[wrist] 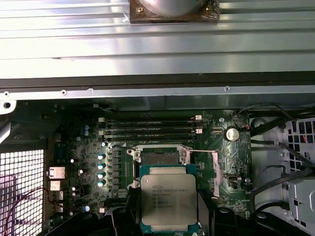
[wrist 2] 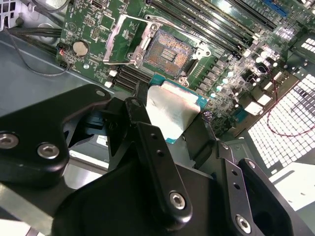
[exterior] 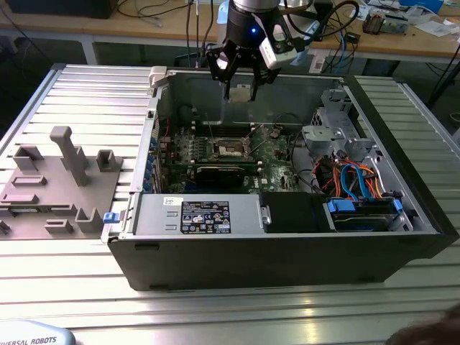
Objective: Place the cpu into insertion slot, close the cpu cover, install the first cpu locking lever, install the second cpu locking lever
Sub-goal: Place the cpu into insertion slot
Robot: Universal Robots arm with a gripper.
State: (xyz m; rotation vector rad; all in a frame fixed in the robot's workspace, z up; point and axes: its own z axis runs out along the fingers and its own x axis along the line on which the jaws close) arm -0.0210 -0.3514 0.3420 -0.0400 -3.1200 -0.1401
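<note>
The fingers (wrist 2: 134,114) clench the cpu (exterior: 241,92), upper centre in the exterior view, over the open socket (exterior: 230,147); misaligned, it could bend pins.

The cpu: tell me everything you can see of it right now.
The cpu is a small, flat square chip with a silver-grey metal top that carries print, set on a blue-green base whose rim shows around it. The black jaws clamp it at two opposite sides, metal top facing the wrist cameras. It hangs in the air, not yet in the open, empty socket. Nothing else touches it.
</note>
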